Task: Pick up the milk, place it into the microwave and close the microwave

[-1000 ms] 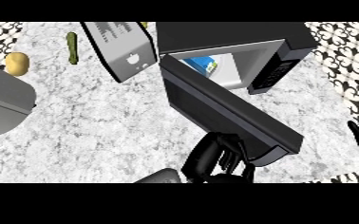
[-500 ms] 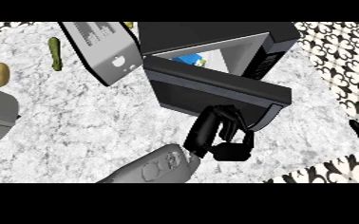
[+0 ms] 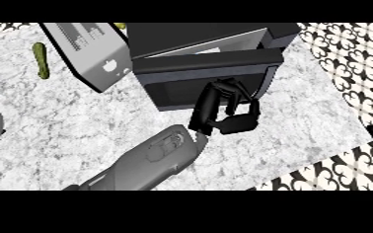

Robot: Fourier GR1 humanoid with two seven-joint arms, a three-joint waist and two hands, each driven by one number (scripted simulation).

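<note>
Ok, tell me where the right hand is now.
In the head view, the right hand is at the right edge, barely in view; the left hand's fingers are against the front of the microwave door, which is nearly closed.

A black hand (image 3: 224, 112) on a grey forearm (image 3: 149, 160) presses its fingers against the door (image 3: 200, 76) of the microwave (image 3: 211, 42) near the counter's (image 3: 58, 123) far edge; the door is nearly closed. A green pod (image 3: 41, 60) lies near the far left corner beside a grey box (image 3: 91, 54)

The microwave (image 3: 211, 54) stands on the counter (image 3: 65, 123) at upper centre of the frame. A box (image 3: 91, 54) lies at its left; further left lies a pickle-shaped item (image 3: 41, 59).
</note>
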